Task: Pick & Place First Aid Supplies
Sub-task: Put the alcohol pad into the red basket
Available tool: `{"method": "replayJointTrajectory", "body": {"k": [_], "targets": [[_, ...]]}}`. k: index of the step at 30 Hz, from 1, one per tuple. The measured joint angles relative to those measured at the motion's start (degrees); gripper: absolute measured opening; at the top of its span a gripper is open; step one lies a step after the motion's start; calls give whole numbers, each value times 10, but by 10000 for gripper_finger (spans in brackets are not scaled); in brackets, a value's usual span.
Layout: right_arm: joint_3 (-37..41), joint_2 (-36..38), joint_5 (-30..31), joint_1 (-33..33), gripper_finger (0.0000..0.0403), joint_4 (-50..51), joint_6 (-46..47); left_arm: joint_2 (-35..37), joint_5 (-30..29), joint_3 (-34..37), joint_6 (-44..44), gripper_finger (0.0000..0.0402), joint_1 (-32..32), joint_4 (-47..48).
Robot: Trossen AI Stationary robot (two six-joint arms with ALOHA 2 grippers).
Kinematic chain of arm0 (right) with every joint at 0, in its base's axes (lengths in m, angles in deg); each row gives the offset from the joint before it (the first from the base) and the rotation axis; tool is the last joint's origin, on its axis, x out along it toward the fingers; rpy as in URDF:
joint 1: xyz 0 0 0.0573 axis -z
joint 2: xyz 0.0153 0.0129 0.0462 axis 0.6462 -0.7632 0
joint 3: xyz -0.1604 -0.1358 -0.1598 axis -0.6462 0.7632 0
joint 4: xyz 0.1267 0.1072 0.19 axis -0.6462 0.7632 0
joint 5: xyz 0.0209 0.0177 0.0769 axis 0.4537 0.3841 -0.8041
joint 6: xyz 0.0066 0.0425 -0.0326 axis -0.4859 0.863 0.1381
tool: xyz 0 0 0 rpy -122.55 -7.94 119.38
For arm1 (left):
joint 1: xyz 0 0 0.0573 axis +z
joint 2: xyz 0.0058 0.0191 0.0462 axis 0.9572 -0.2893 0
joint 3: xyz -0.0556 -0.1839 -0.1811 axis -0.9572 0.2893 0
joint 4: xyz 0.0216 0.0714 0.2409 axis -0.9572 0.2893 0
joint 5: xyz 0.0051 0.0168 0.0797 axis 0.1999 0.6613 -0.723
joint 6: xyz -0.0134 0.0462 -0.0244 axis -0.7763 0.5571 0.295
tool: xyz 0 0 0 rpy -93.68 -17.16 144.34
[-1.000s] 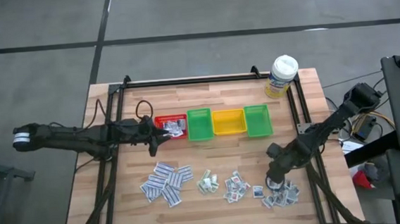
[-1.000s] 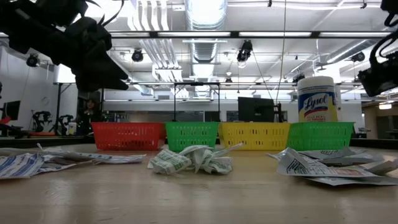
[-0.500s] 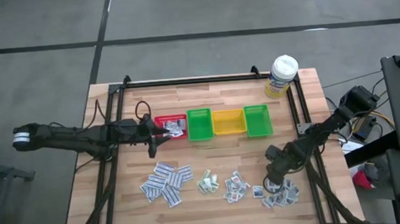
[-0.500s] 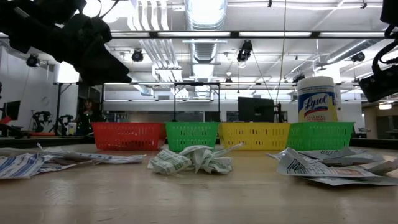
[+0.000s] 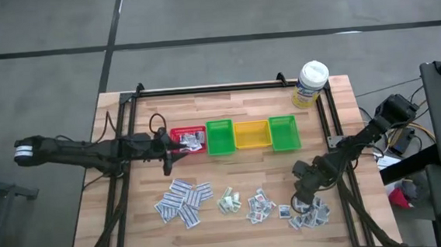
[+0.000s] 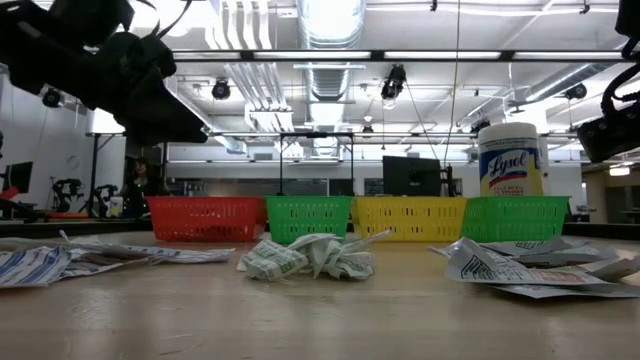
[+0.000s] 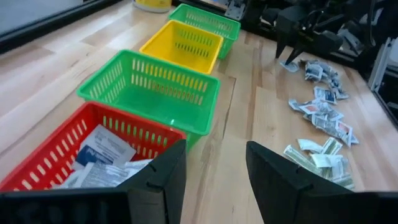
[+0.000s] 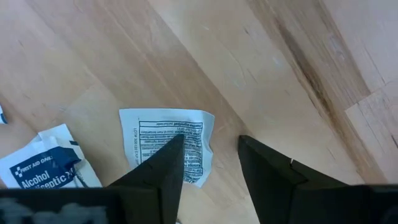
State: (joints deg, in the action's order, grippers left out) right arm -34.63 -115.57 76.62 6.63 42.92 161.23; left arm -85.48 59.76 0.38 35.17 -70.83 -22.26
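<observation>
Right gripper (image 8: 208, 168) spread over flat printed paper packet (image 8: 166, 142) on wood-grain table (image 8: 298, 56); left gripper (image 7: 214, 171) spread beside slotted red plastic bin (image 7: 59, 152).

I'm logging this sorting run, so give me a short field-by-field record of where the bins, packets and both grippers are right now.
bins: red bin, green bin, yellow bin, second green bin, in one row
red bin contents: several white packets
other bins: look empty
loose packets: four piles on the table's near side
left gripper: open, empty, above the red bin's edge
right gripper: open, low over a printed packet at the rightmost pile
bottle: upright, far right corner
</observation>
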Motion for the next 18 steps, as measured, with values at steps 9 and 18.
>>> {"method": "replayJointTrajectory", "body": {"k": [9, 18], "targets": [[1, 0, 5, 0, 91, 8, -6, 0, 0, 8, 3, 158, 0, -15], [1, 0, 23, 0, 36, 20, -5, 0, 10, 8, 5, 158, 0, -16]]}}
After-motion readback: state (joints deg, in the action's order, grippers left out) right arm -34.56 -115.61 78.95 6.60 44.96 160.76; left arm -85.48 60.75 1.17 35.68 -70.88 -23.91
